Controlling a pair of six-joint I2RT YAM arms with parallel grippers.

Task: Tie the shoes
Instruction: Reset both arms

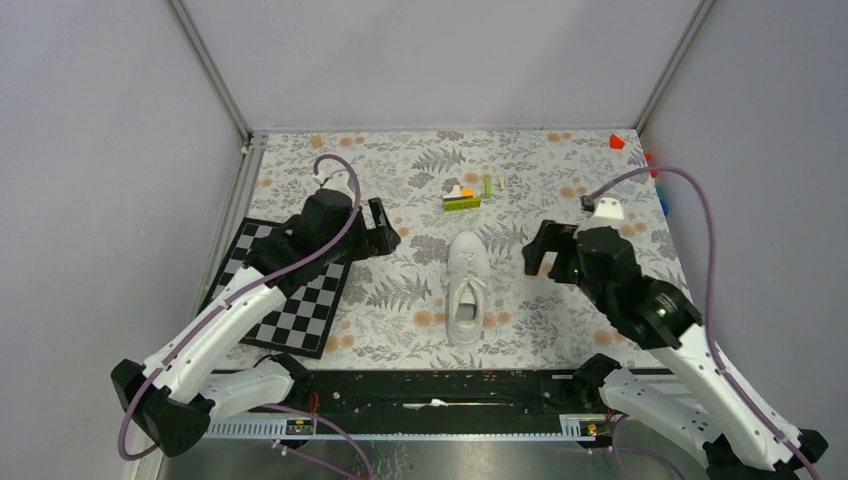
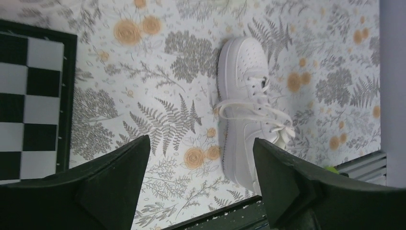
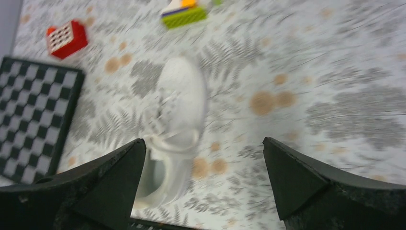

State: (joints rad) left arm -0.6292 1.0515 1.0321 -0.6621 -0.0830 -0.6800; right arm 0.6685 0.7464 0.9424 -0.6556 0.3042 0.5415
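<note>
Left fingers (image 2: 119,177) spread wide, empty; right fingers (image 3: 297,177) same. Sneaker (image 1: 467,290) mid-frame, laces (image 2: 249,108) loosely looped; knot probably unfinished. Next: pinch loops, pull tight.

I find nothing to read here: no word, number, brand or sign is legible in any of my views. The white sneaker (image 1: 467,288) shows no mark I can make out. The chequered board (image 1: 285,290) on the left carries only squares. The coloured blocks (image 1: 462,198) at the far side are too small to tell.
</note>
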